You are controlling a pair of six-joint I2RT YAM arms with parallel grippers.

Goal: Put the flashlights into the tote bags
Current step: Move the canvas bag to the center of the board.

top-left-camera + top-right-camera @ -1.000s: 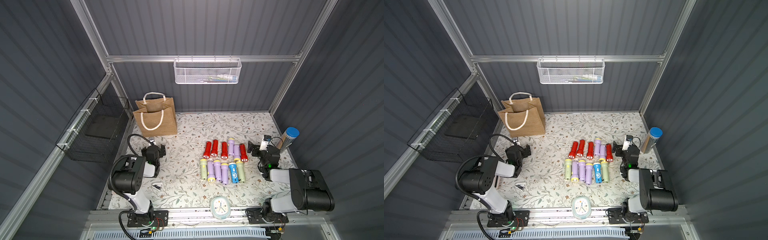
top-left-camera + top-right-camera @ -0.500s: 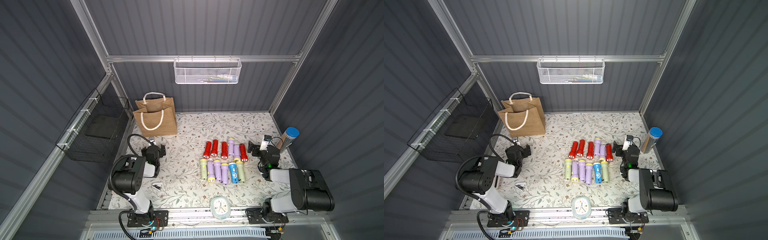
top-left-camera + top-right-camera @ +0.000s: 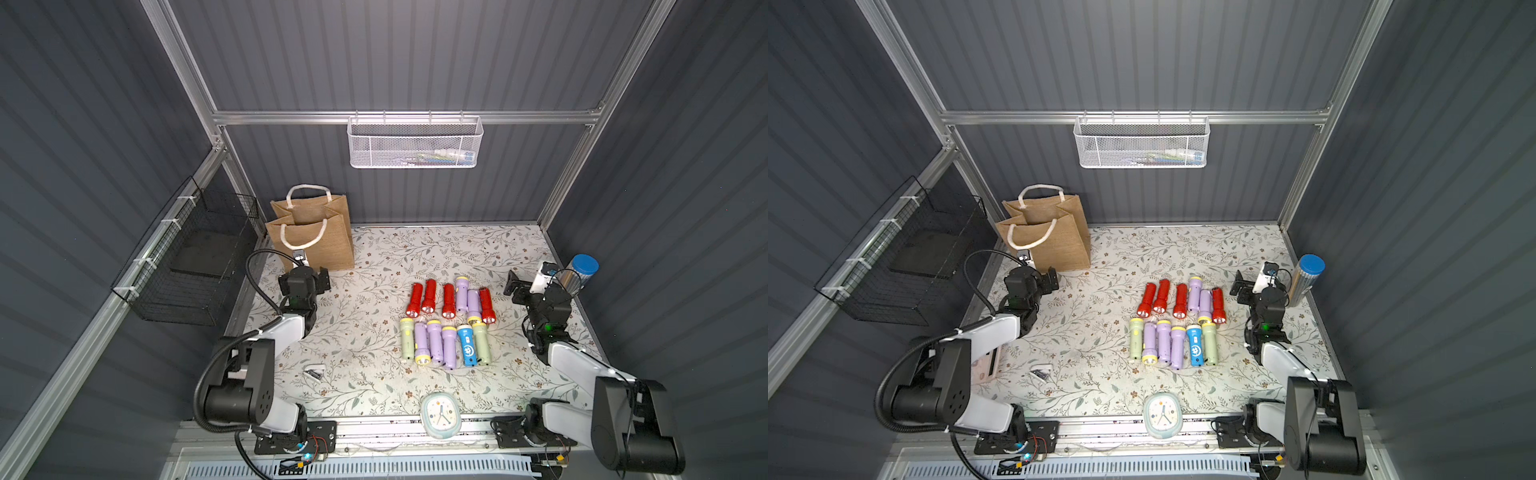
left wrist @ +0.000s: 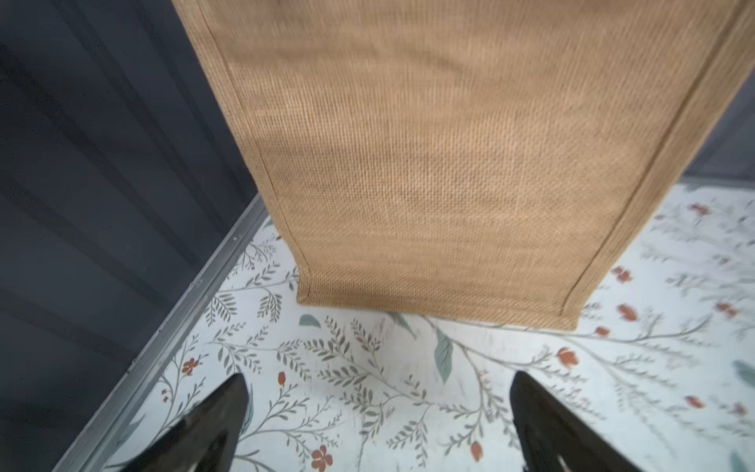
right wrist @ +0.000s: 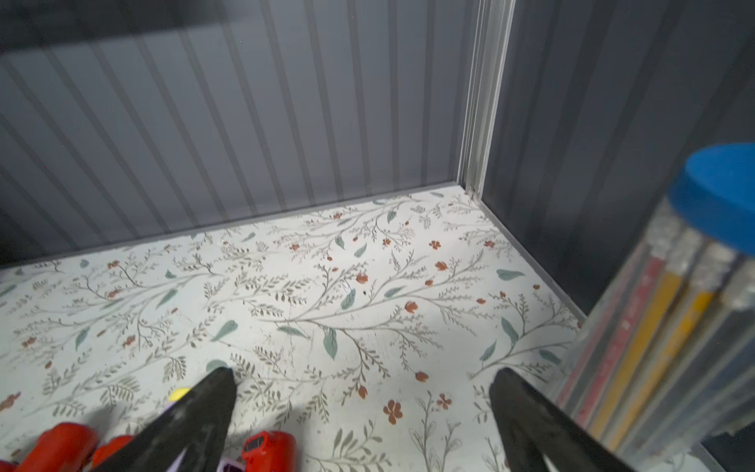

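Several flashlights (image 3: 446,328) (image 3: 1177,322) lie in two rows right of the table's middle: red and lavender behind, pale green, lavender and one blue in front. The tan tote bag (image 3: 320,241) (image 3: 1054,241) with white rope handles stands upright at the back left. My left gripper (image 3: 305,274) (image 4: 380,378) is open and empty, raised over the mat just in front of the bag's base (image 4: 449,163). My right gripper (image 3: 536,286) (image 5: 362,372) is open and empty at the right edge of the rows, with a red flashlight (image 5: 269,449) beside one finger.
A clear cylinder of pencils with a blue cap (image 3: 582,270) (image 5: 674,327) stands close beside the right gripper. A white mesh basket (image 3: 415,143) hangs on the back wall, a black wire basket (image 3: 191,270) on the left wall. A small clock (image 3: 440,415) and a white clip (image 3: 316,372) lie near the front.
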